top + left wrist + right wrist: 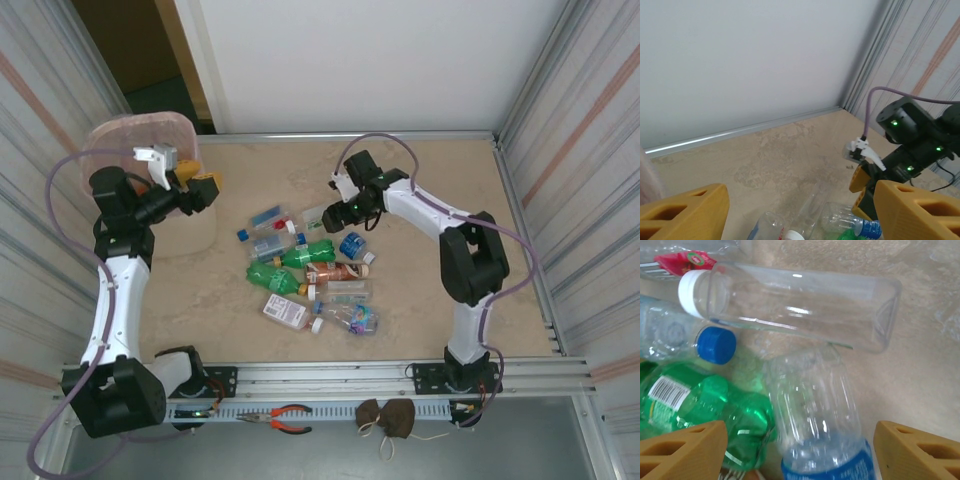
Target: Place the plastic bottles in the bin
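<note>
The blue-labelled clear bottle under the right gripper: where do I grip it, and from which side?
Probably across its ribbed middle, coming straight down from above: the bottle lies on its side, running lengthwise between the open right gripper's fingers, so they would close on its rounded flanks.

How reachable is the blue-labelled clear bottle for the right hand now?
Probably yes: the right hand is open directly over the blue-labelled clear bottle, a finger on each side, with nothing covering it.

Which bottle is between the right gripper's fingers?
The clear bottle with the blue label; the green bottle lies off to one side, the white-capped bottle beyond it.
</note>
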Robot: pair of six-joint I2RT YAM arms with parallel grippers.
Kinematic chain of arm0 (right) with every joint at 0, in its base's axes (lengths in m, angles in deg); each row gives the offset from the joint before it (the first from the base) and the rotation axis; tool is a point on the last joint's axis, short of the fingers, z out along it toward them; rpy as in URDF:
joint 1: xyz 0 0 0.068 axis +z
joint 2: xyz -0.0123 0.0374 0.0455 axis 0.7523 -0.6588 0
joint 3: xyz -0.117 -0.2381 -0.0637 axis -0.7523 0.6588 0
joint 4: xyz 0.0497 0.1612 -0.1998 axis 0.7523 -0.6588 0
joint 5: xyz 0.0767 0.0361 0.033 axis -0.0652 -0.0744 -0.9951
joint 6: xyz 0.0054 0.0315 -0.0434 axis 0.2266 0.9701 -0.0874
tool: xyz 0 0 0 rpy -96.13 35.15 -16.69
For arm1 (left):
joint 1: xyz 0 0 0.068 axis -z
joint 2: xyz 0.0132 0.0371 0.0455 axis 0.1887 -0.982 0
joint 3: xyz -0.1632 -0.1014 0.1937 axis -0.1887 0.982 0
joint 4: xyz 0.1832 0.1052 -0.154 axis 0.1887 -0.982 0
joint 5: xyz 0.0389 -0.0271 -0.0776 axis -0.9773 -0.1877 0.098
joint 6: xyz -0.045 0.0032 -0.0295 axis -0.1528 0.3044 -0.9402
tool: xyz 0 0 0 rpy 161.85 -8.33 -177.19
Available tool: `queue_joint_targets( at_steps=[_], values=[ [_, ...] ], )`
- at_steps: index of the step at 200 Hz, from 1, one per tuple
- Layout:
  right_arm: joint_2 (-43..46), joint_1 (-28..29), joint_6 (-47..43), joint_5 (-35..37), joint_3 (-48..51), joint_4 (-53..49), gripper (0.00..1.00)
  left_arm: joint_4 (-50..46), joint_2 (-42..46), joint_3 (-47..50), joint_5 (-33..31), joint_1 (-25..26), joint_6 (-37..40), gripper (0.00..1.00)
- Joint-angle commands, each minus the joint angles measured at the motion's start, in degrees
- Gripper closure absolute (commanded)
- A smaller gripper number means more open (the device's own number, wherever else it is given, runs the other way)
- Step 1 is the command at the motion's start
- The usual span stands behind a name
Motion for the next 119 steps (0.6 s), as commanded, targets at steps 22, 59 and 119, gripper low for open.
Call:
queue_joint_targets(
  at_steps=[22, 59, 119],
  values=[
    [-6.1, 0.9, -2.1, -0.7, -5.1, -2.9, 0.22, -1.4, 0.5, 2.3, 3.6, -0.4, -1.1, 0.24],
    [-8.1, 0.7, -1.9, 0.9, -4.9, -3.3, 0.22, 1.2, 0.8, 2.7, 5.7, -0.8, -2.4, 0.24],
    [-5.1, -3.6, 2.1, 4.7, 0.0, -2.4, 0.27, 6.3, 2.3, 3.9, 8.4, -0.7, -3.9, 0.24]
  ],
)
